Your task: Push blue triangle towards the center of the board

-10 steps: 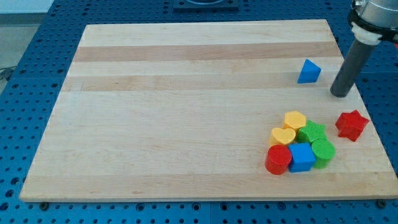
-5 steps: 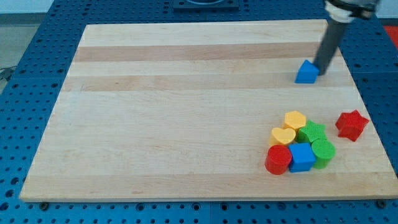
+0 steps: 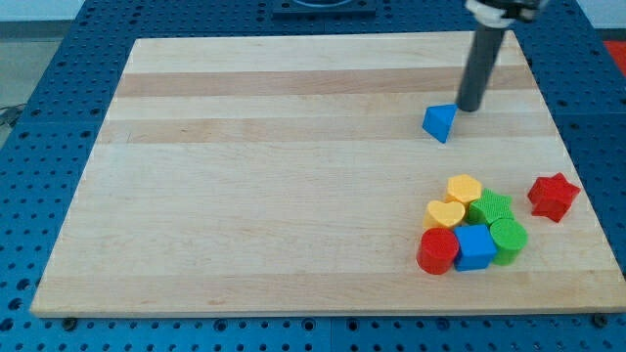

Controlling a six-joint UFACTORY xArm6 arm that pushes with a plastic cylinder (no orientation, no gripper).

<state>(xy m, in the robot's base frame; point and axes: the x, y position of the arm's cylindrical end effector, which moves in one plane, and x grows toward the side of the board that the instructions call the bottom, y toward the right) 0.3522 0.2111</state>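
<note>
Now, my tip beside blue triangle (upper right)

red star lone at right | red cylinder in cluster, lower right

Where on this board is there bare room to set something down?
Everything left of the blue triangle is bare wood, to the board edges. My tip sits at its upper right. Lower right is crowded: a six-block cluster and a red star.
</note>
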